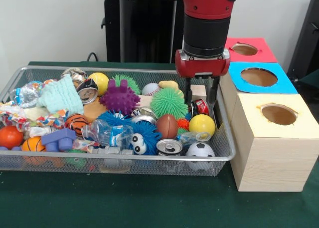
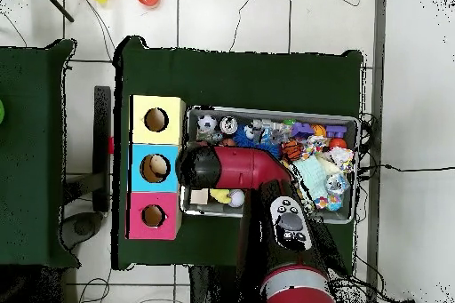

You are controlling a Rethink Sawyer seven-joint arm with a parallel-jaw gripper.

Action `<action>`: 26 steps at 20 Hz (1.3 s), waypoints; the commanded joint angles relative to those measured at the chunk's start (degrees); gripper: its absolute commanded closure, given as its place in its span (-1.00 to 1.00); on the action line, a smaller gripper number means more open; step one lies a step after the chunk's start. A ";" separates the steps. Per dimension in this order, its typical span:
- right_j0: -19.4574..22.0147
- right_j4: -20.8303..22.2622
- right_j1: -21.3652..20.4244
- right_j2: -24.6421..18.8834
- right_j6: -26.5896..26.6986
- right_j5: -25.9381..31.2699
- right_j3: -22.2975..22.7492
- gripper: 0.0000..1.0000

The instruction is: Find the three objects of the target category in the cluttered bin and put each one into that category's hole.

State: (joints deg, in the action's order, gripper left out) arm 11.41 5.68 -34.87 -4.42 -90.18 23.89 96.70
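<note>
A wire mesh bin (image 1: 225, 133) holds mixed clutter. My gripper (image 1: 201, 99) reaches down into its right end, next to the box row. Its fingers (image 1: 213, 94) stand apart, open, on either side of a crushed red can (image 1: 201, 107), with a wooden block (image 1: 199, 91) just behind. Close by lie a yellow ball (image 1: 202, 124), a soccer ball (image 1: 200, 150), a silver can (image 1: 169, 146), a brown football (image 1: 167, 125) and a green spiky ball (image 1: 168, 102). In the overhead view the arm (image 2: 235, 171) hides the gripper.
Three boxes with round holes stand right of the bin: red-topped (image 1: 263, 52), blue-topped (image 1: 279, 86), cream-topped (image 1: 304, 125). Further left in the bin are a purple spiky ball (image 1: 119, 98), a plastic bottle (image 1: 107, 133), a teal cloth (image 1: 62, 96) and a basketball (image 1: 76, 122).
</note>
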 commanded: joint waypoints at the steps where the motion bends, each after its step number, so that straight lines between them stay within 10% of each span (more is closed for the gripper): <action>1: 0.79 -0.83 1.50 -5.19 -6.27 0.31 2.94 -1.00; 26: -0.28 -0.59 11.88 -5.95 -5.41 -5.02 -8.54 -1.00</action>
State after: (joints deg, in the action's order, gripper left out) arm 11.08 5.80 -26.22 -4.76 -90.18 21.04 94.14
